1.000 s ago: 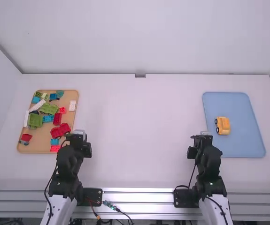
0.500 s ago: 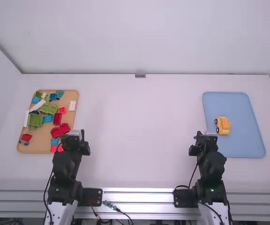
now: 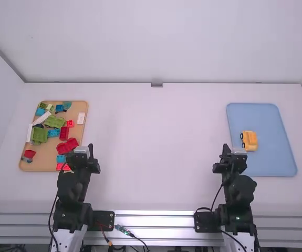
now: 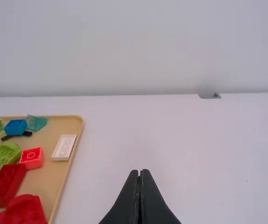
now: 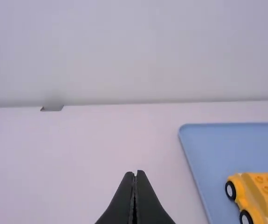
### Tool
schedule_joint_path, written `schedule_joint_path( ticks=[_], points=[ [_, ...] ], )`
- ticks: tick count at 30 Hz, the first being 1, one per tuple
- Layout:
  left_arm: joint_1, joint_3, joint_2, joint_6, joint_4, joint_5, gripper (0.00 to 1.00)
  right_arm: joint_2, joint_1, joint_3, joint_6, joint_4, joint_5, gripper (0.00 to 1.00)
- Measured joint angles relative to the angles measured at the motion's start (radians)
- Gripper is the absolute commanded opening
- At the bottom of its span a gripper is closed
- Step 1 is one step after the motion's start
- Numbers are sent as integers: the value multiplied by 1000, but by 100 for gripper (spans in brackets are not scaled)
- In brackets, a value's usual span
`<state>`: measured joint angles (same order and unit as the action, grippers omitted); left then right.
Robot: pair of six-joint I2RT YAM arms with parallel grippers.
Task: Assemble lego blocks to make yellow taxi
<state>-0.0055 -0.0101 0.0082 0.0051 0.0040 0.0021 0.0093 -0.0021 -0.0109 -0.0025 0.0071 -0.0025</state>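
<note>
- Squeezing the yellow car (image 3: 250, 140) on the right-hand tray (image 3: 271, 165) too hard could pop blocks loose.
- Your left fingers (image 4: 154, 205) and right fingers (image 5: 148, 205) are closed, empty.

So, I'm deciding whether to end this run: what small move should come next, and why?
Probably ease the right gripper back toward its base and leave the yellow car alone: it sits upright on the blue tray, wheels and body already joined, and that gripper is shut and empty.
</note>
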Motion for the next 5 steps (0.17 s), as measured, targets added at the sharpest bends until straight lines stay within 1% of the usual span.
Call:
schedule_joint_path(
  ticks=[5],
  points=[
    [0, 0, 0, -6, 0, 0, 0, 0, 0, 0, -4, 0, -1, 0]
  ],
)
